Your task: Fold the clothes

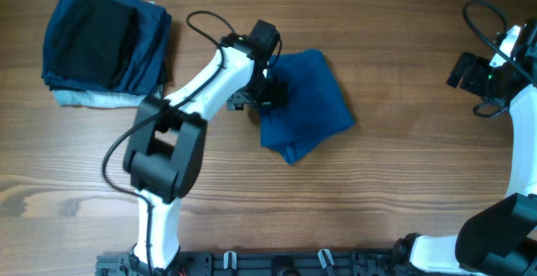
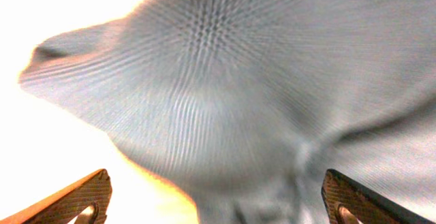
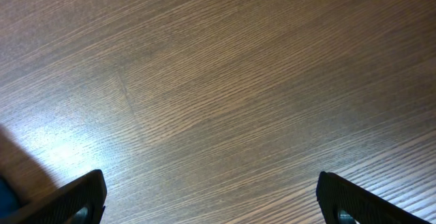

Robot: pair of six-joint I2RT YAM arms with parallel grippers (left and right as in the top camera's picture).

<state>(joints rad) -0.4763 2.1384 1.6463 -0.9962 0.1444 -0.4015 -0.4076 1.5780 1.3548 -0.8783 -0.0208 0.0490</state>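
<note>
The shirt [image 1: 315,100] lies in a compact folded bundle near the middle of the wooden table [image 1: 403,184], its corners pointing roughly up, right and down, with a lower layer peeking out along the bottom edge. The left claw [image 1: 268,96] sits over the shirt's left edge, and the left arm [image 1: 197,87] reaches in diagonally from the lower left, covering that side of the cloth. In the left wrist view the two fingers [image 2: 82,197] stand far apart at the bottom corners and pinch nothing; the shirt [image 2: 238,81] fills the view just ahead of them, so close that it blurs to a washed-out grey weave with glare along the left. At the upper left of the table, well apart from the shirt, sits a stack of folded clothes: a black garment [image 1: 88,33] on top, a dark blue one [image 1: 151,49] under it, and a pale grey-blue one [image 1: 92,100] showing along the bottom. The right claw [image 1: 464,70] is at the far right edge, well apart from the shirt, partly cut off overhead. Its fingers [image 3: 82,197] are spread wide over bare wood [image 3: 238,81], holding nothing.
</note>
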